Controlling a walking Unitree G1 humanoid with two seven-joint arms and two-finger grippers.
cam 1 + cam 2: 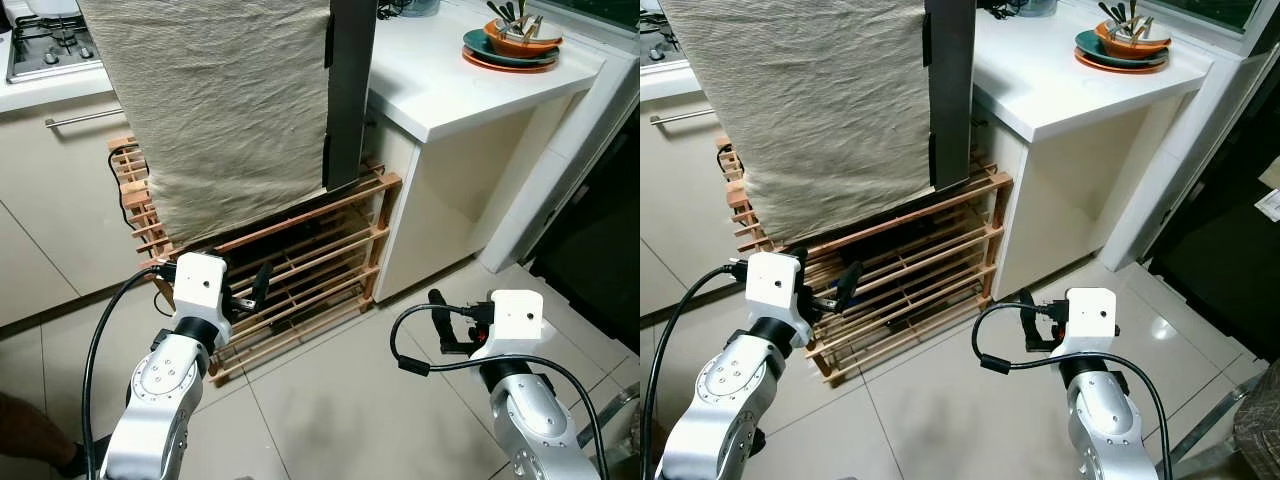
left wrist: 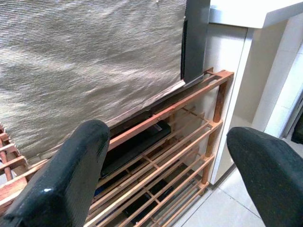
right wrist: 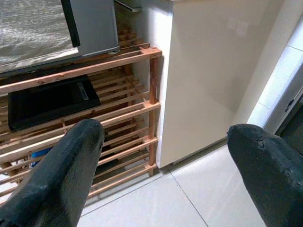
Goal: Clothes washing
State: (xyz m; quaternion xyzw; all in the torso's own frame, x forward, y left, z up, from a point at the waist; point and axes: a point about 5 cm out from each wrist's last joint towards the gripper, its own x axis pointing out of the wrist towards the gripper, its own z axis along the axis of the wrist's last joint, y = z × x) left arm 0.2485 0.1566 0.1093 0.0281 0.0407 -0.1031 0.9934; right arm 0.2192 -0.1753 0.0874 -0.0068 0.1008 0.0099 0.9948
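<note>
A beige cloth (image 1: 215, 110) drapes over a dark grey box-like appliance on the wooden rack (image 1: 300, 265) beside the counter (image 1: 470, 80).

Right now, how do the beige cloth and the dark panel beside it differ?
The beige cloth is wide, pale and wrinkled; the dark panel is narrow, grey-black and smooth. The cloth's hem stops above the wooden rack, while the panel reaches lower, to the rack's top rail. Both stand upright, side by side, ahead of the open left claw.
</note>
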